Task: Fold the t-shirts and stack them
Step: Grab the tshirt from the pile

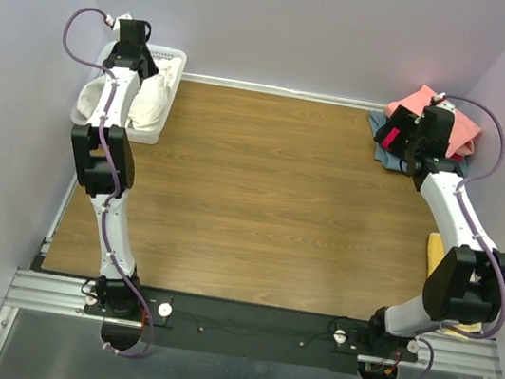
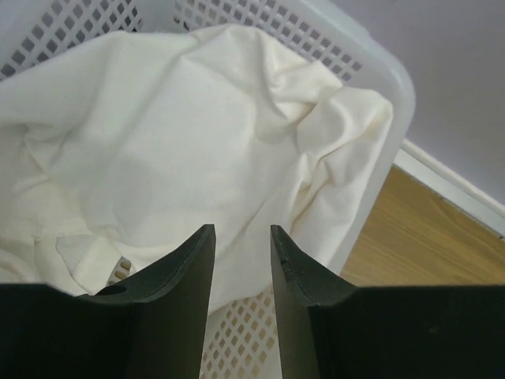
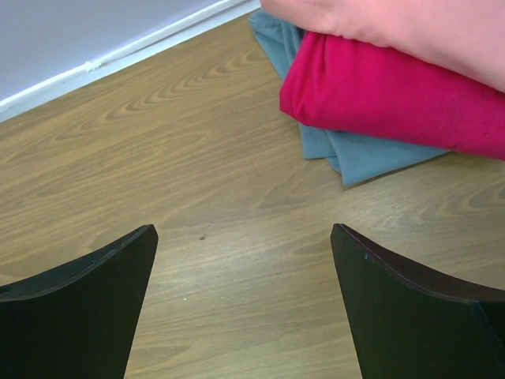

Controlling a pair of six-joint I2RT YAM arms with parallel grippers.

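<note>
A crumpled white t-shirt point(image 2: 158, 142) lies in the white mesh basket point(image 2: 371, 55) at the table's back left point(image 1: 151, 101). No floral print shows on it. My left gripper point(image 2: 241, 229) hovers just above it with the jaws a narrow gap apart and nothing between them. At the back right, a folded stack holds a salmon-pink shirt point(image 3: 410, 24) on top, a crimson one point(image 3: 379, 95) under it and a grey-blue one point(image 3: 363, 154) at the bottom. My right gripper point(image 3: 245, 229) is wide open and empty over bare wood, just left of the stack point(image 1: 455, 125).
The wooden table point(image 1: 260, 200) is walled at the back and both sides. The basket point(image 1: 173, 57) stands in the back-left corner. A yellow object point(image 1: 435, 252) lies at the right edge, partly behind the right arm.
</note>
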